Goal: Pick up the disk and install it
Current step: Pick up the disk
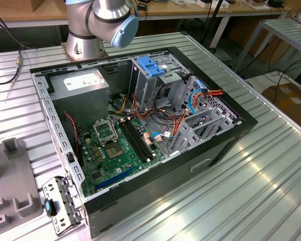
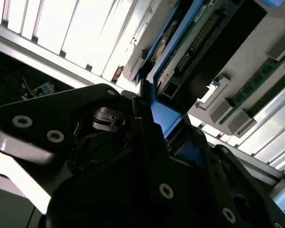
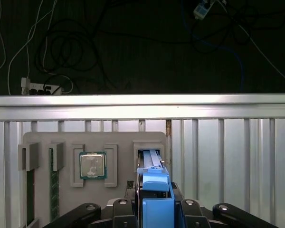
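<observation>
Between the jaws: the disk [image 3: 152, 164], standing on edge in a slot of the grey tray [image 3: 118, 140]; gripper [image 3: 156, 204] closed on its blue rail. Beside the jaws, a processor [image 3: 93, 165] sits in a tray pocket, markings too small to read.

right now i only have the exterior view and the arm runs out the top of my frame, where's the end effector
observer: in the first wrist view the end effector is at the disk, over a grey parts tray near the table's edge.
operator: is the disk lying flat there
observer: no, it stands on edge in a slot of that tray, with its blue rail at the end effector.
operator: anything else in that tray
observer: a processor chip sits in its own pocket beside the disk's slot, and two memory sticks lie beyond the chip.
</observation>
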